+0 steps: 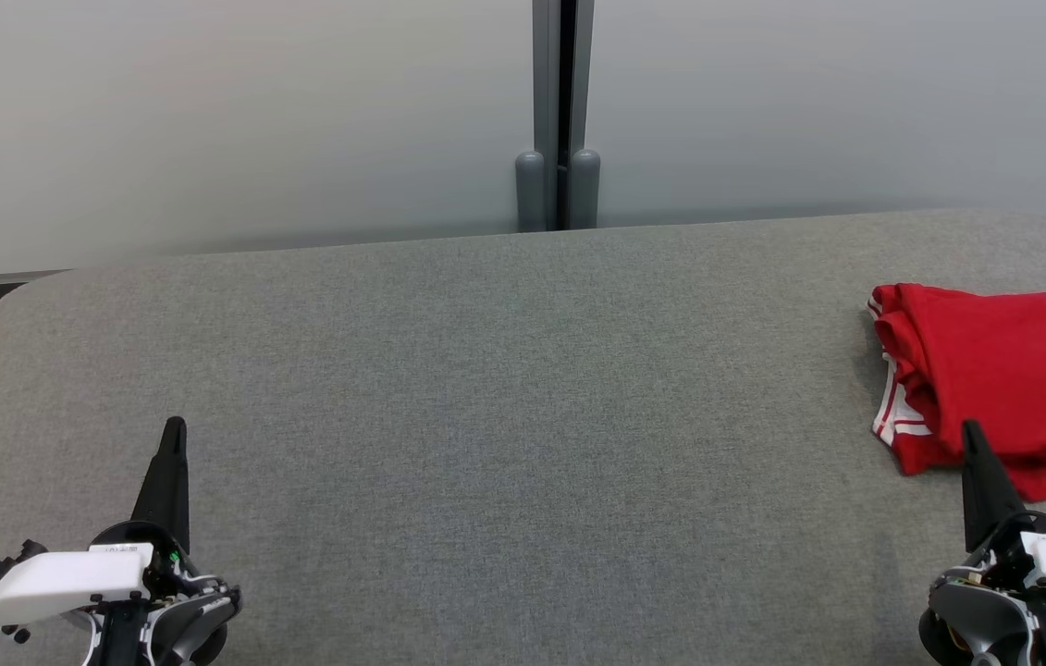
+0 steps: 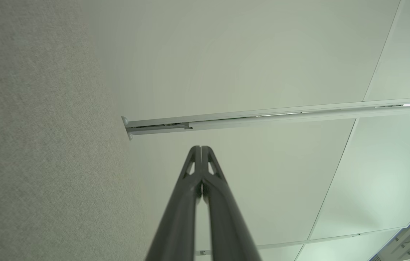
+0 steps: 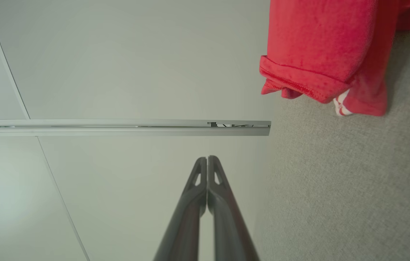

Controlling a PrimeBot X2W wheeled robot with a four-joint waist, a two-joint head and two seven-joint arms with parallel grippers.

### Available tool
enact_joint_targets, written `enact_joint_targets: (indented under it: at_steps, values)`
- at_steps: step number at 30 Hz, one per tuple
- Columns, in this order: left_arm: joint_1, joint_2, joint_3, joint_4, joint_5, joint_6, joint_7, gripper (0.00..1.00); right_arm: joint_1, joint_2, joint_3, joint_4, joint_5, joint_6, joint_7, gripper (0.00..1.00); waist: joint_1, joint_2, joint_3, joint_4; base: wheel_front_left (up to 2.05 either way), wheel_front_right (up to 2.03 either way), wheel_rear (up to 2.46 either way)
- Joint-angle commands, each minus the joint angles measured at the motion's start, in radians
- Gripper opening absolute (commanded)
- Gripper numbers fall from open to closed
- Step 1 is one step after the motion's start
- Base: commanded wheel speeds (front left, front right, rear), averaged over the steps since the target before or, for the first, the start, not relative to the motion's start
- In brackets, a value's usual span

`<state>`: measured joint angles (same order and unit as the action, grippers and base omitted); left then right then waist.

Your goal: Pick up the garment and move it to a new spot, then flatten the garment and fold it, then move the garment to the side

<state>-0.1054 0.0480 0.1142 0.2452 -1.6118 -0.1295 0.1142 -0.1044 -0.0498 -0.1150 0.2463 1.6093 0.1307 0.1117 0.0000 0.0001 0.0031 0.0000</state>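
The garment (image 1: 994,379) is a red jersey with white trim and a black number, folded into a pile at the right edge of the grey table (image 1: 504,407); in the right wrist view the garment (image 3: 321,47) fills the top right. My right gripper (image 1: 972,433) is shut and empty, its tips in front of the jersey's near edge. In its own view the right gripper (image 3: 207,158) has its fingers pressed together, apart from the cloth. My left gripper (image 1: 175,427) stands shut and empty at the lower left, and its own view shows the left gripper (image 2: 201,148) closed too.
A pale partition wall (image 1: 236,120) with a grey vertical post (image 1: 561,111) stands behind the table's far edge. The table's rounded corners show at far left and far right. The felt surface stretches bare between my two grippers.
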Motion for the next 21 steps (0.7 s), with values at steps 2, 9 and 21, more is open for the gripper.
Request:
enact_joint_targets:
  at_steps: [2, 9, 21]
  values:
    - [-0.008, 0.002, 0.004, 0.001, -0.002, -0.004, 0.004, 0.0, -0.011, 0.0, 0.0, 0.001, 0.006, 0.0, 0.005, 0.0, 0.0, -0.0001, 0.0, 0.0, 0.0, 0.0, 0.0]
    - [-0.008, 0.002, 0.004, 0.001, -0.002, -0.004, 0.003, 0.0, -0.011, 0.0, 0.0, 0.001, 0.006, 0.0, 0.005, 0.0, 0.0, -0.0001, 0.0, 0.0, 0.0, 0.0, 0.0]
    - [-0.008, 0.002, 0.004, 0.001, -0.002, -0.004, 0.003, 0.0, -0.011, 0.0, 0.0, 0.001, 0.006, 0.0, 0.005, 0.0, 0.0, -0.0001, 0.0, 0.0, 0.0, 0.0, 0.0]
